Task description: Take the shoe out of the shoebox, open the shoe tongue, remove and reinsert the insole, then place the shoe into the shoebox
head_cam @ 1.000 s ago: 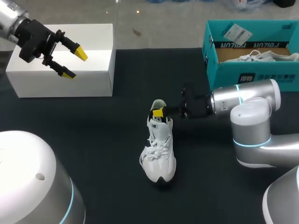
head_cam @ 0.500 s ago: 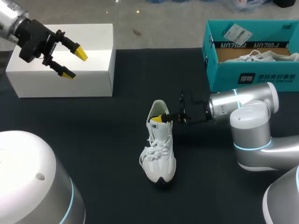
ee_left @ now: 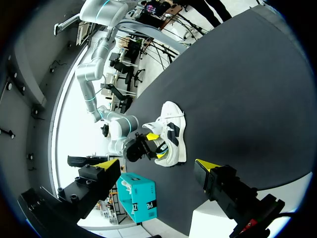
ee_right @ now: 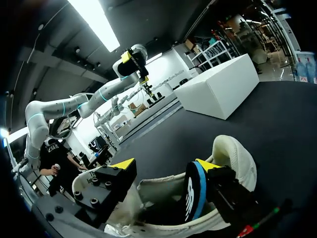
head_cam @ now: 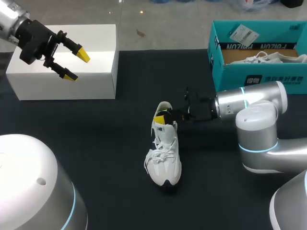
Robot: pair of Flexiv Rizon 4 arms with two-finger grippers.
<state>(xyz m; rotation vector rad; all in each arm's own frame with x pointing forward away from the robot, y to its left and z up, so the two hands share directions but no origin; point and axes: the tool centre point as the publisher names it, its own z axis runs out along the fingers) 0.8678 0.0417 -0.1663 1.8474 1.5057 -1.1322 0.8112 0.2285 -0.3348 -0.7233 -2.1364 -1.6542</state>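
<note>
You've got upside-down white lettering [head_cam: 261,46] on the inner back wall of the shoebox [head_cam: 225,72] at the table's [head_cam: 96,143] far right corner. There's also a white sticker [head_cam: 243,34] with a barcode, too small to read, and a white boxed mark [head_cam: 275,79] with characters on the front wall. The right wrist view shows a white logo [ee_right: 189,199] on a black inner part of the shoe [head_cam: 164,153] near the table's middle.

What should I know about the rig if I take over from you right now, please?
Left gripper: open, empty, above the white box.
Right gripper: open, fingers at the opening of the shoe; a dark blue-edged insole stands against one finger.
Shoe: on the table, outside the shoebox, which holds a second shoe.
Done: shoe taken out. Left: finish pulling the insole, reinsert it, box the shoe.
</note>
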